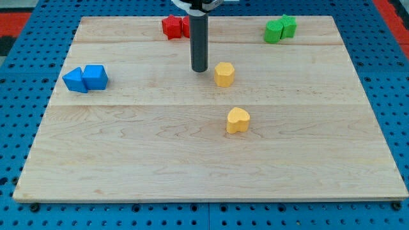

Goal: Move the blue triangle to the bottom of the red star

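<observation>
Going l to r on the board [128, 160]: far on the view's left there's two blue blocks touching each other. The left one [75, 80] looks like the blue triangle, the right one [96, 76] more of a cube-ish blue block, tho shapes are hard to call at this res.

Next, top middle, two red blocks pressed together. The red star [170, 26] is prob the left one; the other red block [186, 25] is partly hidden behind the rod. My tip [199, 69] sits below the reds and just left of the upper yellow block [224, 74], close but not touching afaict. No hand on this rig, just a plain rod, so nothing to spread, press together or pinch.

Lower down in the middle is a yellow heart-shaped block [238, 120]. Top right, two green blocks [280, 29] stuck together.

Progress imo: basically zero. The triangle is well apart from the star, tip is nowhere near it. Whole push left to do: get round behind the triangle, shove it rightward to the spot under the star.

Writing/brands: none I can read anywhere.
</observation>
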`<state>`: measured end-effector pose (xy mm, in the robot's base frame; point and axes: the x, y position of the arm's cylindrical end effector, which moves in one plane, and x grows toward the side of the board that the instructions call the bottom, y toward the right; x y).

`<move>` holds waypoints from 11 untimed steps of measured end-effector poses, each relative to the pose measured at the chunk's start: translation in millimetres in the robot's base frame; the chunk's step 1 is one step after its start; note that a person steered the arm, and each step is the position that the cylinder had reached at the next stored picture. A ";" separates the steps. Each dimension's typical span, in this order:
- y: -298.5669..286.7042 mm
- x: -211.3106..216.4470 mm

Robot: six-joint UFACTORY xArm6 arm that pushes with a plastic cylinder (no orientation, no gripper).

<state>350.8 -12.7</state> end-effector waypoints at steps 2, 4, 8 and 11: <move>13.1 -12.5; 77.5 -4.3; 77.1 28.5; -70.8 7.1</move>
